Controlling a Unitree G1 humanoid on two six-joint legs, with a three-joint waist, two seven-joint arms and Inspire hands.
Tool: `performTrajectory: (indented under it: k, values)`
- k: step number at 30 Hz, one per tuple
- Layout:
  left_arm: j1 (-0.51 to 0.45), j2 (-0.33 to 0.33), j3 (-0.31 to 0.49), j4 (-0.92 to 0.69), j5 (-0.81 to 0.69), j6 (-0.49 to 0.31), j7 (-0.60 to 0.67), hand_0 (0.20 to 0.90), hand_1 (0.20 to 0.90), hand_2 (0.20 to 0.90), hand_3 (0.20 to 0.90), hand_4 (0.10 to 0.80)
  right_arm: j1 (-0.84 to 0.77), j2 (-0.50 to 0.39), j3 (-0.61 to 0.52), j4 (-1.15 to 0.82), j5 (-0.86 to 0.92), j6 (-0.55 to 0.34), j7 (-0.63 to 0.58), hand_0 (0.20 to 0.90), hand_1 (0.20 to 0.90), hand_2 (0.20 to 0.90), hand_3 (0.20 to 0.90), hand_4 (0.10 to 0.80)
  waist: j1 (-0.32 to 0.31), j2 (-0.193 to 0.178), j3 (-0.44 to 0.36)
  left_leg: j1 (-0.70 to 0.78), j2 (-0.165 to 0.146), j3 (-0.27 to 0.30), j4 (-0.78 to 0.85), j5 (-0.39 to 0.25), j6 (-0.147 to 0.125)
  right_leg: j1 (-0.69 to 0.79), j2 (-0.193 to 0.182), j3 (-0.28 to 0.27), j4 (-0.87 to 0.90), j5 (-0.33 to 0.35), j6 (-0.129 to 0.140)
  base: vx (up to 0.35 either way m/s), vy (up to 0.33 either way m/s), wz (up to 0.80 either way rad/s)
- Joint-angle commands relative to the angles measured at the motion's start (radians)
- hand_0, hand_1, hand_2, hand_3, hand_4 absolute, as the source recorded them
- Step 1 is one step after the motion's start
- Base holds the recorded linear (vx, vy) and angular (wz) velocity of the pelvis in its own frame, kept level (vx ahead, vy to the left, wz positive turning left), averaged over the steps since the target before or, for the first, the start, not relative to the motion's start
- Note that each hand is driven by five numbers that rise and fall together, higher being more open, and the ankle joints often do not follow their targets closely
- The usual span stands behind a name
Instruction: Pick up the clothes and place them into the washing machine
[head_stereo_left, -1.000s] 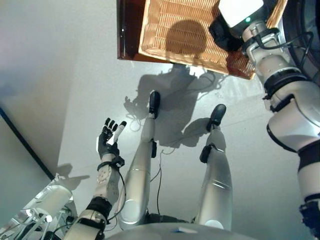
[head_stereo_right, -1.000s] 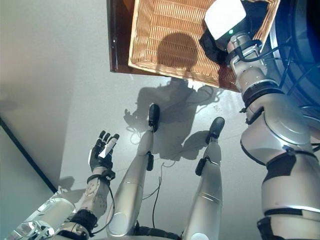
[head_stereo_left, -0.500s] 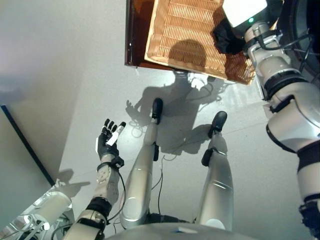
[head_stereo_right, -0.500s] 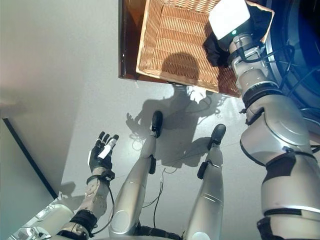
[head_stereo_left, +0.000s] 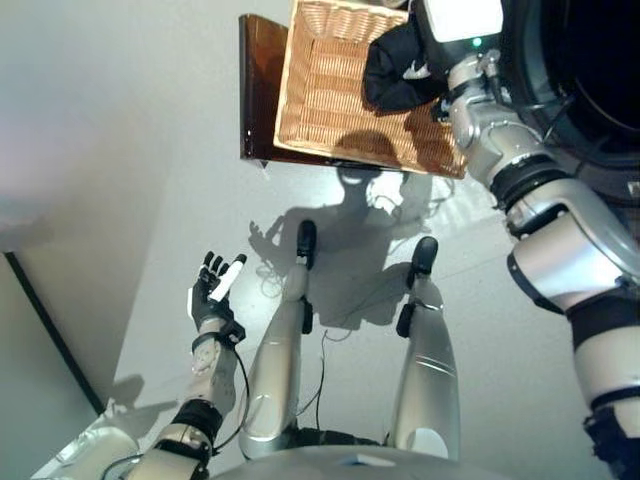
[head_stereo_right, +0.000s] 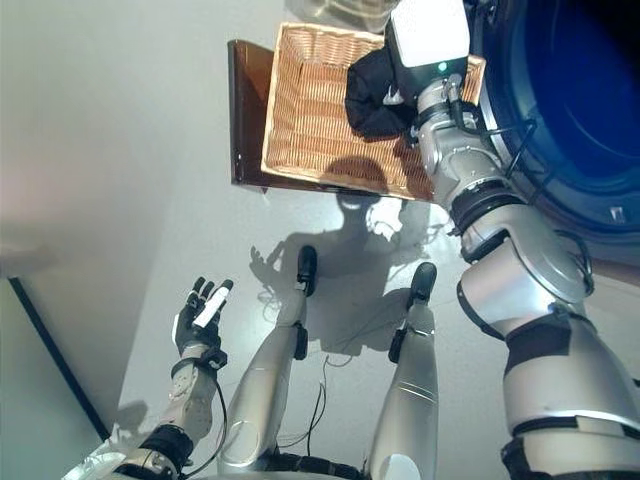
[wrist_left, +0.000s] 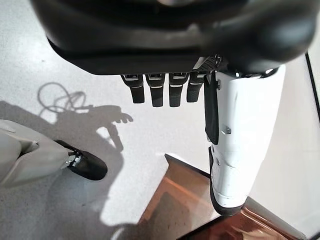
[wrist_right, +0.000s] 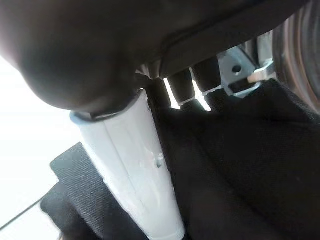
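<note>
The right hand (wrist_right: 125, 65) has its fingers (wrist_right: 182, 87) curled into the black crumpled cloth (head_stereo_left: 400, 65), lifting it over the woven wicker basket (head_stereo_left: 330, 100) near the dark round washing machine opening (head_stereo_right: 570, 110). The idle left hand (head_stereo_left: 212, 290) hangs low, fingers relaxed and straight.

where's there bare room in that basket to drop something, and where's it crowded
The wicker basket is bare over most of its floor, from its left wall across to the black garment. The crowded part is its right side, where the right hand is shut on the garment beside the washing machine opening.
</note>
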Motion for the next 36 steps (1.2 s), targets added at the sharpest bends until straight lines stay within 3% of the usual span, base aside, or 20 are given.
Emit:
performTrajectory:
  k: [1, 6, 10, 11, 17, 36]
  values:
    - [0.071, 0.072, 0.057, 0.026, 0.001, -0.031, 0.029, 0.900, 0.900, 0.900, 0.900, 0.800, -0.040, -0.017, -0.025, -0.199, -0.014, -0.050, -0.047, 0.200, 0.200, 0.200, 0.200, 0.300, -0.012, -0.076, -0.011, -0.015, 0.017, 0.069, 0.211, -0.177, -0.047, 0.062, 0.007, 0.051, -0.063, 0.002, -0.018, 0.043, 0.024, -0.15]
    - [0.086, 0.074, 0.085, 0.047, -0.001, -0.015, 0.026, 0.900, 0.900, 0.900, 0.900, 0.800, 0.058, -0.002, -0.113, -0.283, 0.052, -0.081, -0.010, 0.200, 0.200, 0.200, 0.200, 0.300, -0.039, -0.101, -0.011, 0.028, 0.039, 0.089, 0.263, -0.221, -0.036, 0.100, 0.016, 0.071, -0.042, -0.007, -0.015, 0.027, 0.011, -0.21]
    - [0.108, 0.079, 0.099, 0.035, -0.008, -0.006, 0.018, 0.900, 0.900, 0.900, 0.900, 0.800, 0.170, 0.072, -0.329, -0.260, 0.361, -0.139, -0.002, 0.200, 0.200, 0.200, 0.200, 0.300, -0.058, -0.117, -0.011, 0.083, 0.049, 0.117, 0.295, -0.258, -0.027, 0.147, 0.023, 0.098, -0.044, -0.006, -0.006, 0.034, 0.027, -0.23]
    - [0.124, 0.084, 0.099, 0.023, -0.012, -0.002, 0.012, 0.900, 0.900, 0.900, 0.900, 0.800, 0.200, 0.105, -0.420, -0.217, 0.506, -0.169, -0.017, 0.200, 0.200, 0.200, 0.200, 0.300, -0.061, -0.115, -0.019, 0.097, 0.052, 0.122, 0.301, -0.268, -0.025, 0.160, 0.026, 0.105, -0.045, -0.008, -0.005, 0.030, 0.021, -0.12]
    - [0.154, 0.100, 0.128, 0.001, 0.003, 0.021, 0.007, 0.900, 0.900, 0.900, 0.900, 0.800, 0.268, 0.127, -0.582, -0.191, 0.814, -0.239, 0.014, 0.200, 0.200, 0.200, 0.200, 0.300, -0.063, -0.099, -0.052, 0.123, 0.052, 0.139, 0.294, -0.279, -0.023, 0.184, 0.028, 0.111, -0.055, -0.016, -0.004, 0.043, -0.007, -0.11]
    - [0.160, 0.064, 0.073, 0.045, -0.021, 0.055, -0.014, 0.900, 0.900, 0.900, 0.900, 0.800, 0.233, 0.149, -0.774, -0.082, 1.364, -0.377, 0.089, 0.200, 0.200, 0.200, 0.200, 0.300, -0.057, -0.031, -0.077, 0.129, 0.045, 0.144, 0.230, -0.244, -0.029, 0.176, 0.027, 0.105, -0.061, -0.030, -0.012, 0.016, -0.010, -0.03]
